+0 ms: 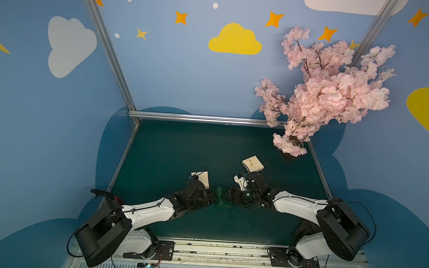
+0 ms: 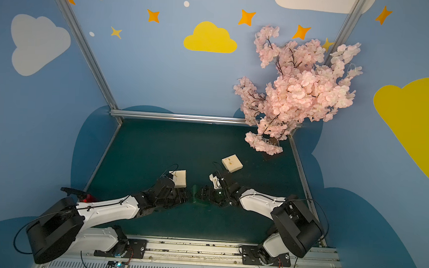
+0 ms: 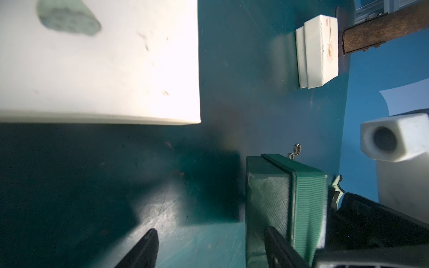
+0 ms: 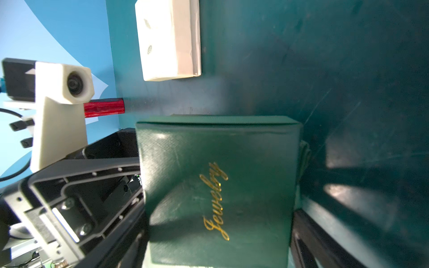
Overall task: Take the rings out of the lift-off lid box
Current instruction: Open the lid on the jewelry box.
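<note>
Two white-and-black robot arms (image 1: 150, 212) extend from the near rail and meet over the middle of a dark green table (image 1: 176, 150). Between them sits a dark green square jewellery box (image 4: 209, 162) with gold script on its lid. The right tool (image 4: 219, 220) stands wide, its jaws pressed against two opposite sides of this box, gripping it. The left tool (image 3: 211, 229) is about half open, with mostly bare table and an edge of the green box between its fingers. One finger (image 3: 278, 246) crosses in front of the box's textured side; whether it touches cannot be told.

Just beyond the green box, the left wrist view shows two tiny silvery metal rings (image 3: 297, 149) lying close together on the table, outside the box. In both top views they are too small to make out.

A cream square flat box (image 1: 203, 180) lies just past the left wrist. Farther back, a second cream square box (image 1: 253, 163) bears a small gold mark on its lid. In the far right corner stands a pink artificial blossom tree (image 1: 325, 95).
</note>
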`<state>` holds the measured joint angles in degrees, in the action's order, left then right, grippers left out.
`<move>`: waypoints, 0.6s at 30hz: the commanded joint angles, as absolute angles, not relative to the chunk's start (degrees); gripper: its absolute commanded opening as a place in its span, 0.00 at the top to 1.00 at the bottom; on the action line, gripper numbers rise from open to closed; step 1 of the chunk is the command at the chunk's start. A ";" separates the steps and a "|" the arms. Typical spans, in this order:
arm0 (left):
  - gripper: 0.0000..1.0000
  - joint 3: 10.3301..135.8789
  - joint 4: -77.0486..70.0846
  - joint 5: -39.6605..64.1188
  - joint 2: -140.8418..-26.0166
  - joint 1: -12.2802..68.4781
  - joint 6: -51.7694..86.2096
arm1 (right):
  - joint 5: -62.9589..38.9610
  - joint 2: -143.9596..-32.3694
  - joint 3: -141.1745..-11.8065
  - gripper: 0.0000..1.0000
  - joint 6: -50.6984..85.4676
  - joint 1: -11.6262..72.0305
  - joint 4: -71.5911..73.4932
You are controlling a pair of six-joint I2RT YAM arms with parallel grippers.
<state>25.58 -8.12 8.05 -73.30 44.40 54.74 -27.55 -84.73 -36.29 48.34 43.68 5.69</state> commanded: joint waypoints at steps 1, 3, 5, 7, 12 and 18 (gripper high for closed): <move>0.27 26.54 -8.44 9.05 -74.35 44.47 54.43 | -30.17 -83.73 -36.46 0.12 49.12 44.11 9.95; 0.27 26.46 -8.37 9.31 -74.66 44.80 54.82 | -30.00 -83.56 -36.47 0.12 50.05 44.01 9.63; 0.27 26.28 -9.00 9.49 -74.77 45.36 54.95 | -30.95 -83.32 -36.46 0.12 50.43 43.91 10.71; 0.27 26.78 -8.54 9.15 -74.94 45.89 54.69 | -31.51 -83.15 -36.49 0.12 50.67 43.95 11.45; 0.27 28.18 -6.39 8.44 -75.79 47.00 53.57 | -31.32 -81.86 -36.13 0.12 50.98 43.73 11.98; 0.27 28.43 -5.45 8.39 -76.56 47.29 53.61 | -31.61 -80.23 -35.79 0.12 51.15 43.51 12.77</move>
<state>27.42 -7.73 7.75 -75.33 46.46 54.85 -27.29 -83.29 -35.03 50.81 43.13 5.76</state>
